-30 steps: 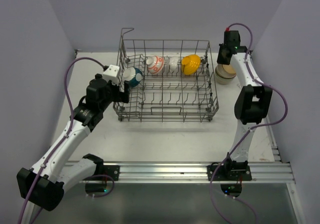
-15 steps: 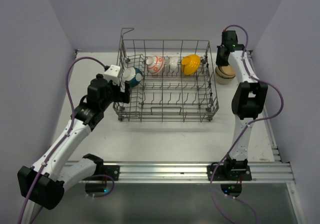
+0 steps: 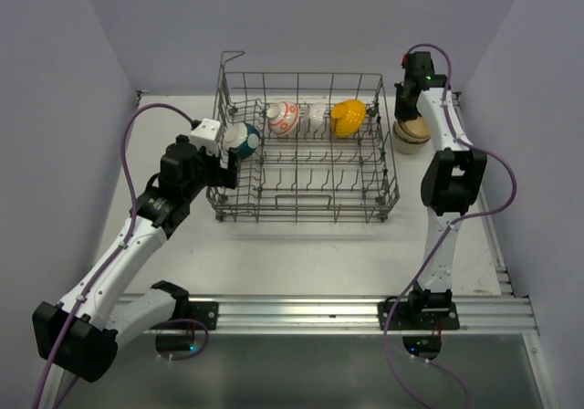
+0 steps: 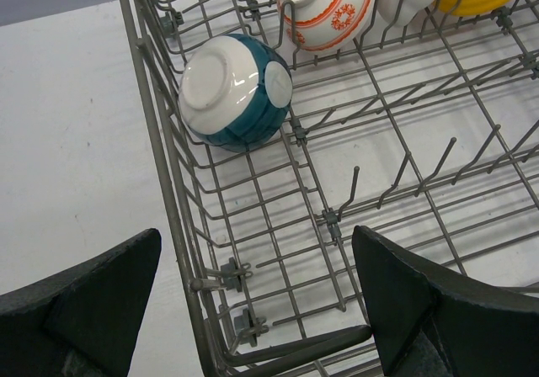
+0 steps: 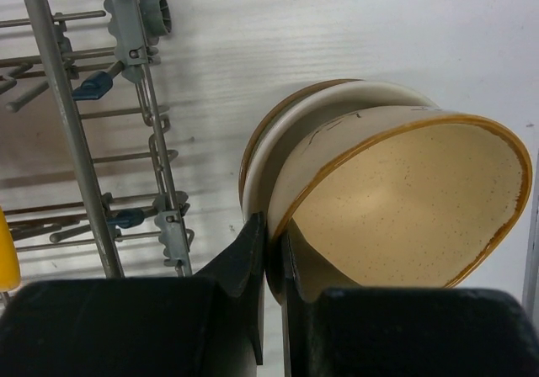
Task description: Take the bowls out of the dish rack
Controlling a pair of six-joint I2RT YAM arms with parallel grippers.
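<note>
Gripping: right gripper [image 5: 271,242], jaws clamped on the rim of a tilted beige bowl [image 5: 404,217], over a stacked bowl [image 5: 274,124], right of dish rack [image 3: 301,215]; left gripper [image 4: 257,251], jaws wide apart, at the rack's left wall, near teal bowl [image 4: 236,91] inside.

Dish rack [image 3: 301,204]: grey metal wire, dull sheen, w/ plastic clips [image 5: 139,15]. Teal-and-white bowl [image 4: 236,91]: glossy glazed ceramic. Speckled beige bowl [image 5: 404,217]: smooth satin glaze, brown rim. Table [image 5: 337,23]: white, matt, faintly grained. Left gripper [image 4: 257,234]: matt black plastic.
</note>
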